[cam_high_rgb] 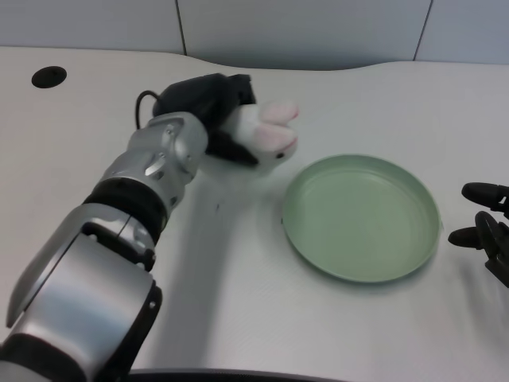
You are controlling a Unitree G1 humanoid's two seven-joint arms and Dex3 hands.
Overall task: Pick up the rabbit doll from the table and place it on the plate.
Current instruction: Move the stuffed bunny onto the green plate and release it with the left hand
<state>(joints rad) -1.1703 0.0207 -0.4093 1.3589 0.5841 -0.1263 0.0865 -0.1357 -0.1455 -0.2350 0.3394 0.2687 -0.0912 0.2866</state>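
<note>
My left hand (213, 105) grips the white rabbit doll (266, 134), whose pink ears point right toward the plate. The doll hangs above the table, just left of and slightly beyond the far-left rim of the green plate (413, 259). The plate sits right of centre and holds nothing. The fingers wrap the doll's body, so only its head and ears show.
My right hand (487, 231) rests at the right edge, just past the plate. A dark round hole (48, 76) lies in the tabletop at the far left. The table's back edge curves along a grey wall.
</note>
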